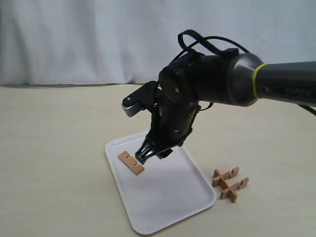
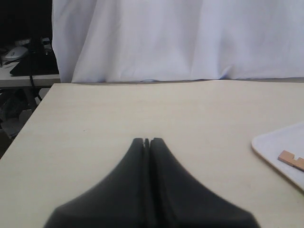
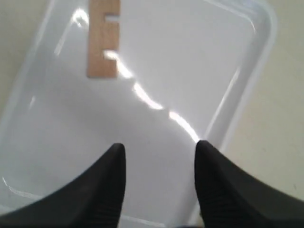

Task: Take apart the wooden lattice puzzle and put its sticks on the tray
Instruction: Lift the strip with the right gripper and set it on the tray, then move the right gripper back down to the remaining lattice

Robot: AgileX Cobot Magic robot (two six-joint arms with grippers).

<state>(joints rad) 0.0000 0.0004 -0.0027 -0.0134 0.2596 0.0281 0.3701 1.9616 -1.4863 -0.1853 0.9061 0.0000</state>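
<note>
Underneath everything lies a pale beige table (image 1: 49, 148), with a white curtain (image 1: 74, 39) hanging along its far edge. On the table, near the front, sits the white tray (image 1: 168, 217), set at an angle in the exterior view, its low rim and rounded corners showing except where the right gripper hides the far right corner.

Above the tray, the dark right arm (image 1: 217, 79) reaches in from the right side and bends down over the tray's far half. The right gripper (image 3: 159, 152) points down at the tray floor, close above it. In the right wrist view its two fingers stand clearly apart with nothing between them, only bare white plastic.

The left gripper (image 2: 147, 141) hovers over bare table well to the left of the tray. Its fingers are pressed together tip to tip and hold nothing.

The wooden lattice puzzle (image 1: 229, 183) rests on the table just beside the tray's right edge, near the front corner, outside the rim. It shows as a small cluster of crossed reddish-brown bars; how many are in it I cannot tell.

One loose stick (image 1: 131, 163) lies flat inside the tray near its far left corner, notches visible along one edge, just beside the right gripper's tips but apart from them.
</note>
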